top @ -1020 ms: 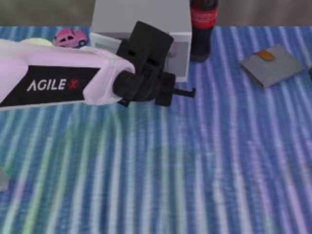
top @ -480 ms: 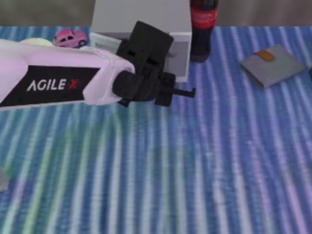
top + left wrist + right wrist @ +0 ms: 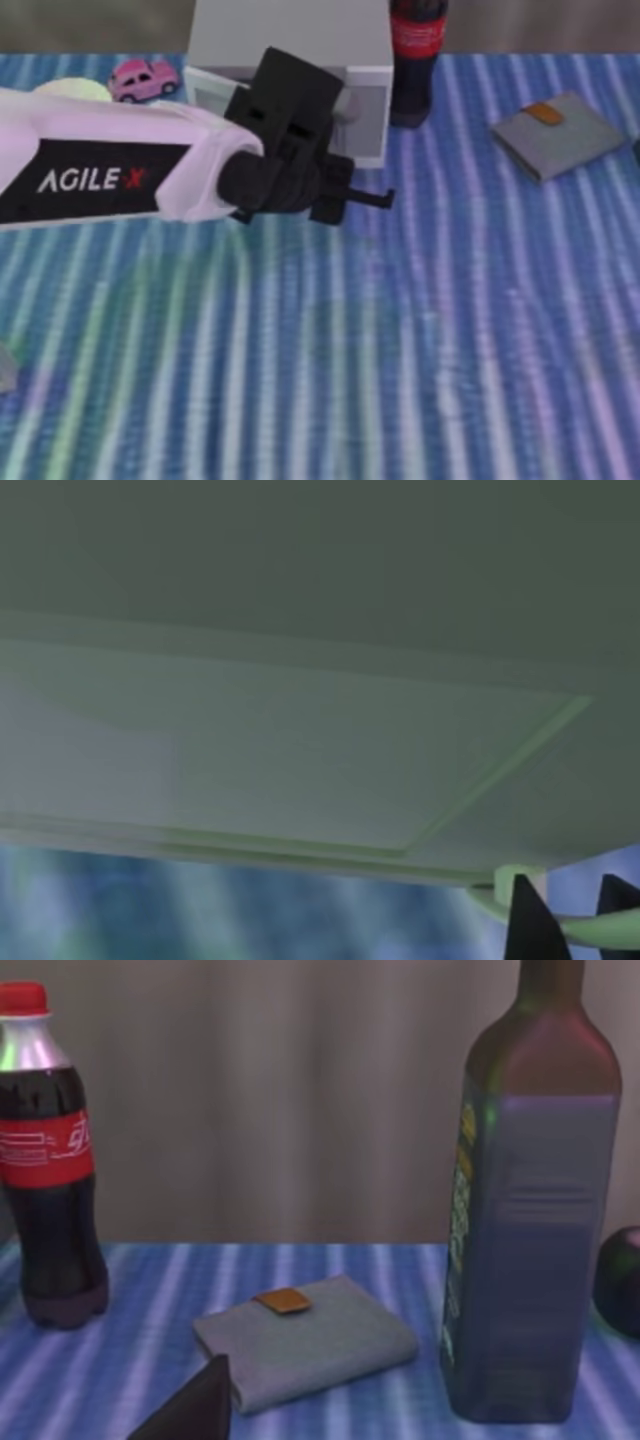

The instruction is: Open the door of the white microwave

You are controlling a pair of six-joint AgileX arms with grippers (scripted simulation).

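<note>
The microwave (image 3: 290, 35) sits at the upper middle of the top view, at the far edge of the counter (image 3: 400, 350). Its door (image 3: 365, 115) faces the camera and looks closed, its left side hidden by the left arm. The left end effector (image 3: 385, 197) reaches in from the frame's left, just in front of the door's lower right corner. In the left wrist view its dark fingers (image 3: 527, 925) straddle a pale handle (image 3: 520, 880) under the door edge; whether they are clamped on it I cannot tell.

The microwave is probably heavy enough to stay put. The door is a stiff hinged panel that should swing freely, and the smooth, thin handle is the place to grip; a loose hold could slip.

The top view gives the layout: a cola bottle (image 3: 418, 55) beside the microwave, a wallet (image 3: 560, 132) at upper right, a pink toy car (image 3: 143, 77) at upper left. Only the left wrist view shows the handle. The right wrist view adds a tall dark bottle (image 3: 530, 1220) the top view misses; the right end effector is barely in view there.
</note>
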